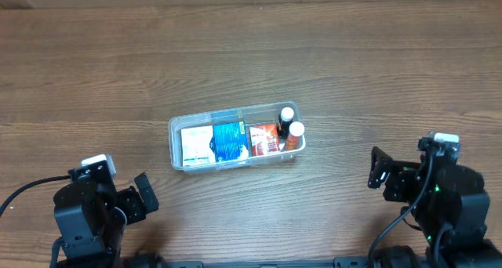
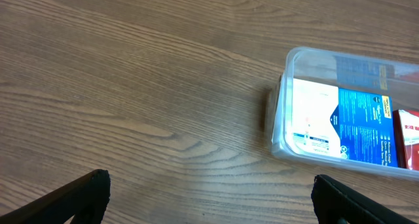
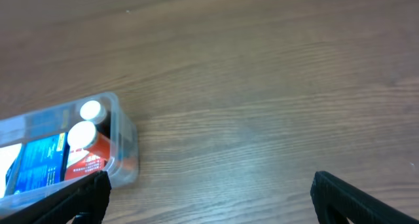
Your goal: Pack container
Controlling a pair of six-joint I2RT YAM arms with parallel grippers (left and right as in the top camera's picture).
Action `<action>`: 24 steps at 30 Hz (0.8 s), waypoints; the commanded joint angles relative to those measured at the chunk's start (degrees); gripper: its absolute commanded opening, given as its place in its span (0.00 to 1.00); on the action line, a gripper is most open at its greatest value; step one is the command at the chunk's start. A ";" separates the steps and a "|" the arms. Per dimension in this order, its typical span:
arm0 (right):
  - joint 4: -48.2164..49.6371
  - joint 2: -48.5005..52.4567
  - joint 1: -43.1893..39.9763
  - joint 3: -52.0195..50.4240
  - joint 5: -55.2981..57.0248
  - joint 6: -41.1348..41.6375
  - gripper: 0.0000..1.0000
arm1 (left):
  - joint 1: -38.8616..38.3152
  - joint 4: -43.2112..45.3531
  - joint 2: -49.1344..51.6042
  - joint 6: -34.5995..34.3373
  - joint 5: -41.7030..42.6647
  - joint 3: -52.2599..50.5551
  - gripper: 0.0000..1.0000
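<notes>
The clear plastic container [image 1: 174,144] sits in the middle of the wooden table. It holds a white box [image 1: 196,146], a blue box [image 1: 230,140], a red box [image 1: 263,138] and a dark bottle and an orange-red bottle with white caps [image 1: 291,122]. The container also shows in the left wrist view [image 2: 286,112] and the right wrist view [image 3: 124,140]. My left gripper [image 1: 140,196] is open and empty at the front left, apart from the container. My right gripper [image 1: 378,172] is open and empty at the front right, apart from it too.
The wooden table [image 1: 251,56] runs to a pale wall edge at the back. Black cables trail from both arm bases at the front edge.
</notes>
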 commanded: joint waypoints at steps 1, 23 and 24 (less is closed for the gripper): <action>6.34 -7.80 0.09 -7.08 -3.56 -3.08 1.00 | 0.07 0.02 -0.13 0.22 0.63 -0.31 1.00; 60.08 -30.32 1.49 -45.40 -11.13 -17.81 1.00 | 0.07 0.02 -0.13 0.22 0.63 -0.31 1.00; 60.08 -30.32 1.49 -46.40 -11.21 -18.53 1.00 | 0.07 0.02 -0.13 0.22 0.63 -0.31 1.00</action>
